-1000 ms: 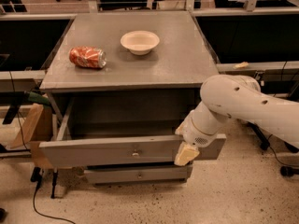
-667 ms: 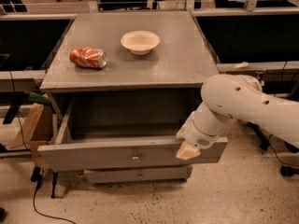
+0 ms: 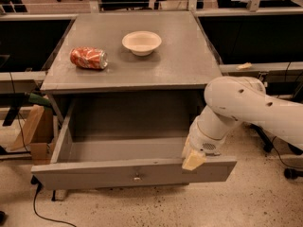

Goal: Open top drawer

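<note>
Camera view — gripper (image 3: 193, 161) at top drawer (image 3: 94, 176), wider

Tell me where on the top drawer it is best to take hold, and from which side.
Take the small round knob in the middle of the top drawer front, coming straight from the front: it stands out from the flat panel. The panel's upper edge, from above, may also serve; the pincer is there, right of the knob.

No legible text or labels
</note>
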`<state>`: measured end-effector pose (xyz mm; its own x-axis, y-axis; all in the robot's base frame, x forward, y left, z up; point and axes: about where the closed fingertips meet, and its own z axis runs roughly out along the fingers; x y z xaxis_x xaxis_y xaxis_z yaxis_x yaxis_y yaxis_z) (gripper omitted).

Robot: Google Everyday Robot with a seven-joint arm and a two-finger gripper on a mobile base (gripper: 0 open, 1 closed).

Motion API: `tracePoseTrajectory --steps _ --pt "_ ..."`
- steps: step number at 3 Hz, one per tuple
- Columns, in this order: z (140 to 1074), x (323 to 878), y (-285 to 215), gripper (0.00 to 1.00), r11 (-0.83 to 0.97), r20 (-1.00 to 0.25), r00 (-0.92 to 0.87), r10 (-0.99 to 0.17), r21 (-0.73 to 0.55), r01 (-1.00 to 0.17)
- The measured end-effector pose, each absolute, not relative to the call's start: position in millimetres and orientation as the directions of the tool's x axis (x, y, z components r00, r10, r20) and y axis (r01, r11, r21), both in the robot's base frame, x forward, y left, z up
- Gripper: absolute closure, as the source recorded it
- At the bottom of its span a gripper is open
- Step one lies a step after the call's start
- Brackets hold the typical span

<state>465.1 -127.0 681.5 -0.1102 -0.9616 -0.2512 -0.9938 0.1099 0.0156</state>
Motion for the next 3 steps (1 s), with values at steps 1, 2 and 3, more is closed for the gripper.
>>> tracePoseTrajectory --steps 1,2,3 --pt "681.5 464.0 -127.1 0.81 0.113 -0.250 -0.114 -0.962 0.021 -0.993" --pt "680.8 458.8 -125.9 0.58 0.104 -0.256 -0.106 -0.961 0.021 -0.994" --pt "680.8 458.8 -125.9 0.35 0.104 -0.256 -0.106 -0.961 0.021 -0.994"
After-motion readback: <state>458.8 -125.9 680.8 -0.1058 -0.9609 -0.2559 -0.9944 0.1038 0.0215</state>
